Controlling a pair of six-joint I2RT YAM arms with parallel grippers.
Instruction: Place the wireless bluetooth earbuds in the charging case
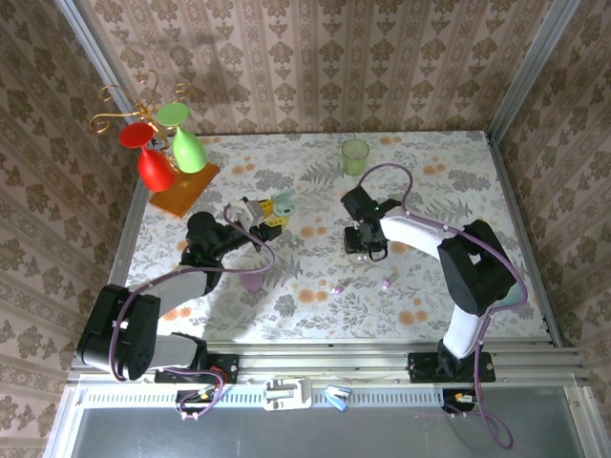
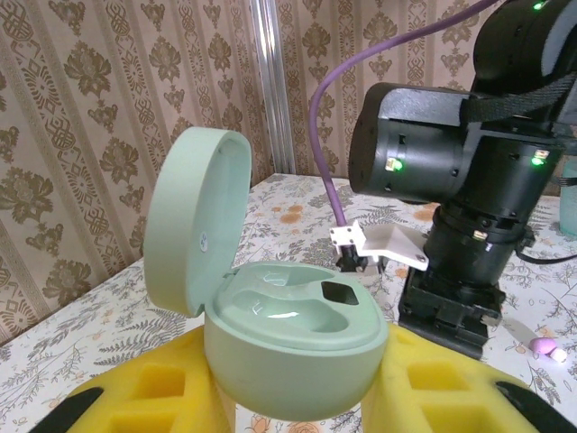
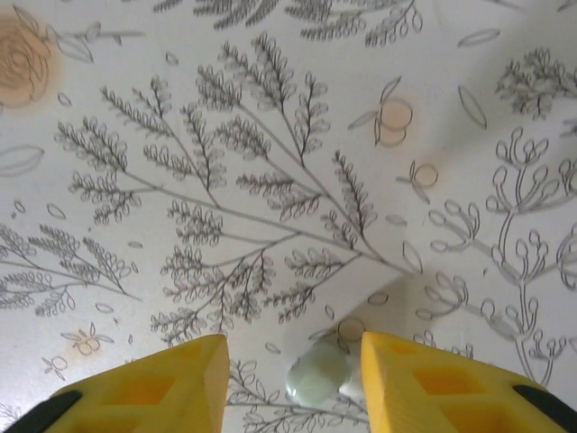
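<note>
The flowered table [image 1: 458, 181] is carrying everything, with my two arms reaching out over it from the near edge. A wire rack [image 1: 158, 143] with one red and one green goblet hanging bowl-down is standing well to the left of the green case [image 2: 288, 334], nearer the far wall. A pale green cup [image 1: 355, 156] is sitting beyond the green case and to its right.

My left pincer [image 2: 293, 397] is clamping the green case between its yellow fingers. The round lid [image 2: 194, 216] is standing open on its hinge, and the two moulded wells are facing up with nothing in them. My right pincer [image 3: 293, 361] is pointing down at the tablecloth to the right of the green case, its fingers standing apart and gripping nothing.

A purple case [image 1: 250, 282] is lying on the cloth nearer the arm bases than the green case, just to its left. A small green bud [image 3: 317, 377] is lying on the cloth between my right fingers, closer to the right-hand one; whether it is touching that finger I cannot tell. Two purple earbuds [image 1: 337, 288] [image 1: 387, 283] are lying apart from each other on the cloth, to the right of the green case and closer to the arm bases, both outside it.
</note>
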